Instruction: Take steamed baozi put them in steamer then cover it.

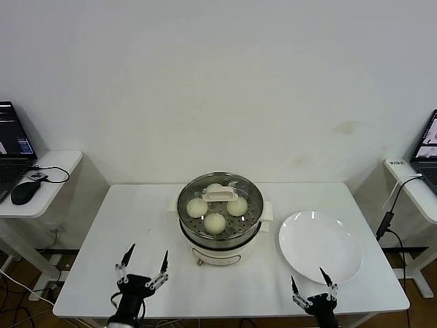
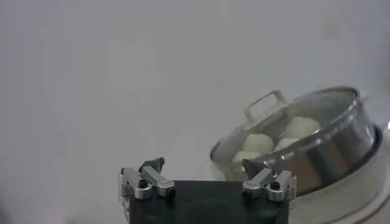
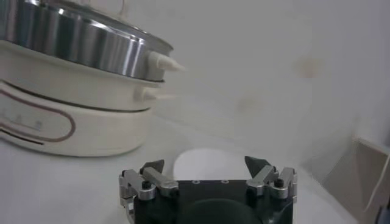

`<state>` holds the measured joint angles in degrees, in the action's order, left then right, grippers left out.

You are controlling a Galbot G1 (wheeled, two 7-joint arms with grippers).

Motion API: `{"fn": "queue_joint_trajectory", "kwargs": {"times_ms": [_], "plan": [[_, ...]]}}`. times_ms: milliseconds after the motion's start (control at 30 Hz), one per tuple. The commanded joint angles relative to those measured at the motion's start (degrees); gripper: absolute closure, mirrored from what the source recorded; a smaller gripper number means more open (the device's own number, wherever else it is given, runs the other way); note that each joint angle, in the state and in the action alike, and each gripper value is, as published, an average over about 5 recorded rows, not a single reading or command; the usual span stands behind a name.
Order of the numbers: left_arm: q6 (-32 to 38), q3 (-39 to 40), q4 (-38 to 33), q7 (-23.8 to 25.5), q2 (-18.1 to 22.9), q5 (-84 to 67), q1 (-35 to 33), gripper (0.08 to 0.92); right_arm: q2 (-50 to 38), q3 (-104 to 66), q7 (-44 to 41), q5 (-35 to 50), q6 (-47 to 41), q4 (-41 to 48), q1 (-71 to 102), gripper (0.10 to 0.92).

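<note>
A white table (image 1: 136, 225) stands against a plain pale wall (image 1: 218, 82). On it, near its right edge and toward the front, lies 1 flat white plate (image 1: 319, 246). Off the table's left side stands a small white side desk (image 1: 51, 179) carrying an open laptop (image 1: 12, 147) and a black mouse (image 1: 24, 193) with its cable. Off the right side, another white desk (image 1: 410, 184) holds a 2nd laptop (image 1: 427, 150), with a cable (image 1: 389, 208) hanging down.

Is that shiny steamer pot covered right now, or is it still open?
Covered. A glass lid with a pale handle sits on the steamer, and the buns show through it. Both grippers hang open near the table's front edge, holding nothing.
</note>
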<state>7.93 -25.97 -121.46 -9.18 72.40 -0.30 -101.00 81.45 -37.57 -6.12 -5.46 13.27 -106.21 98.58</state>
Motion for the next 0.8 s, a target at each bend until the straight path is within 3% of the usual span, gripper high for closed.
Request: {"fn": "queue_joint_trajectory", "kwargs": {"times_ms": [33, 800], "plan": [[9.1, -2.8, 5.6, 0.2, 1.2, -16.9, -6.9, 0.177, -3.7, -0.2, -3.2, 6.1, -5.4, -4.4, 3.7, 0.203], [2.3, -2.9, 3.5, 2.5, 4.7, -12.9, -7.7, 0.177, -2.1, 1.2, -3.8, 9.6, -7.0, -7.4, 5.3, 0.203]]}}
